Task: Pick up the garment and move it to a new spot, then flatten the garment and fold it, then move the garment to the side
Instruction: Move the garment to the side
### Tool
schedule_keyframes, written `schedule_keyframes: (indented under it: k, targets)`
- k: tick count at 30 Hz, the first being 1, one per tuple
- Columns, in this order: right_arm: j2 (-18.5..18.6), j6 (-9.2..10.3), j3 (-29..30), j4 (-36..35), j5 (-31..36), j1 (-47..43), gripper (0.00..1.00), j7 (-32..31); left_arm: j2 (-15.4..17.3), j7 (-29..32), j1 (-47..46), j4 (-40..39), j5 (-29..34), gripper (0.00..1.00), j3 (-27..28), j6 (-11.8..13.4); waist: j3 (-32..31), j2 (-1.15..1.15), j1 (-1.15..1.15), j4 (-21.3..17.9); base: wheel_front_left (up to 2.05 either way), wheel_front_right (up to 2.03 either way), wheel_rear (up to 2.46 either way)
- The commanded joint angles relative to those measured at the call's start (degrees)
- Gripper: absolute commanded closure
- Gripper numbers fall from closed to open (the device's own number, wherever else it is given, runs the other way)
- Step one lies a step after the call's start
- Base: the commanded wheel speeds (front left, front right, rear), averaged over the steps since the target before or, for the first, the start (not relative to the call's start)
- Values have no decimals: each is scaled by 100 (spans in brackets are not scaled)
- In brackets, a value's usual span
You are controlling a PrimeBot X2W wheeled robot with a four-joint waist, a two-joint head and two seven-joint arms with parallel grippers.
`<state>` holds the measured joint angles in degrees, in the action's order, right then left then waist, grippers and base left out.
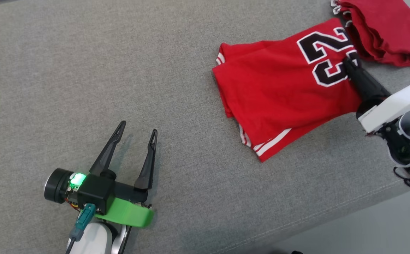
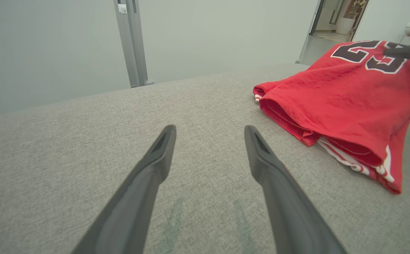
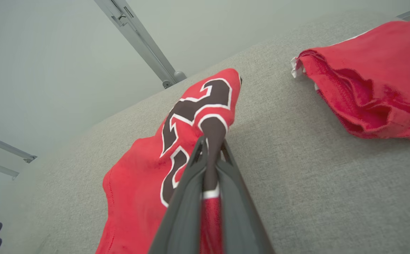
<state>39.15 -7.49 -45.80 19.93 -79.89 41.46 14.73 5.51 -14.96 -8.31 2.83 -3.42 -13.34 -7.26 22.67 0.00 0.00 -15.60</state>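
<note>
Left claw (image 1: 138, 127): fingers apart, empty, low over the bare counter (image 1: 84, 70). The folded red jersey (image 1: 282, 91) lies well off to its right.

Right claw (image 3: 211, 141): clamped on the jersey's edge at the "23" print, cloth pinched between its fingers.

Judged step: shifting the folded jersey aside. Drag low and slow so the layers don't splay; a high lift risks unfolding.

A second red garment (image 1: 385, 31) lies just beyond the right claw, so steer clear.

Counter: grey woven cloth, likely grippy. Beyond: pale wall, metal post (image 2: 130, 42).

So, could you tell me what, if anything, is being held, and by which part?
The right gripper pinches the folded red jersey at its numbered edge; the left gripper is open and empty.
</note>
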Motion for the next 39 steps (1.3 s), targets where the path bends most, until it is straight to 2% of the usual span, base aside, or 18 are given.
schedule_keyframes:
  k: [1, 9, 18, 25, 26, 27, 31, 33, 35, 37, 39]
  targets:
    - [125, 1, -29, -25, 67, 212, 100, 18, 72, -23, -140, -39, 21, 0, -27, -19, 313, 0, 0, -135, 0, 0, 0]
    - [820, 1, 127, 52, 65, 1021, 100, 36, 281, -23, -380, -175, 62, 0, -193, -30, 858, 0, 0, -182, 0, 0, 0]
    - [1513, 1, 546, 285, -66, 1395, 100, 49, 435, -9, -613, -227, 67, 0, -285, -32, 1324, 0, 0, -42, 0, 0, 0]
    - [1771, 1, 700, 711, 32, 1437, 100, 53, 527, -2, -749, -224, 55, 0, -210, -13, 1527, 0, 0, 99, 0, 0, 0]
    - [1762, 1, 732, 874, 119, 1471, 54, 52, 541, -1, -765, -221, 44, 0, -193, -12, 1554, 0, 0, 119, 0, 0, 0]
    - [1740, 2, 770, 1038, 257, 1535, 0, 54, 554, 2, -787, -216, 34, 0, -195, -11, 1583, 0, 0, 142, 0, 0, 0]
    - [1518, 3, 774, 1975, 1036, 1664, 0, 50, 542, 4, -842, -200, 18, 0, -187, -9, 1613, 0, 0, 230, 0, 0, 0]
    - [1429, 4, 814, 2557, 1747, 1903, 0, 50, 502, 4, -862, -189, 8, 0, -194, -9, 1584, 0, 0, 271, 0, 0, 0]
    - [1173, 3, 1020, 3080, 2397, 2072, 0, 51, 464, 4, -864, -177, -5, 0, -197, -9, 1510, 0, 0, 309, 0, 0, 0]
    - [906, 3, 1268, 3370, 3017, 2136, 0, 50, 406, 3, -846, -181, -19, 0, -202, -10, 1399, 0, 0, 350, 0, 0, 0]
    - [715, 4, 1679, 3350, 3547, 2156, 0, 51, 326, -2, -802, -199, -39, 0, -192, -11, 1262, 0, 0, 387, 0, 0, 0]
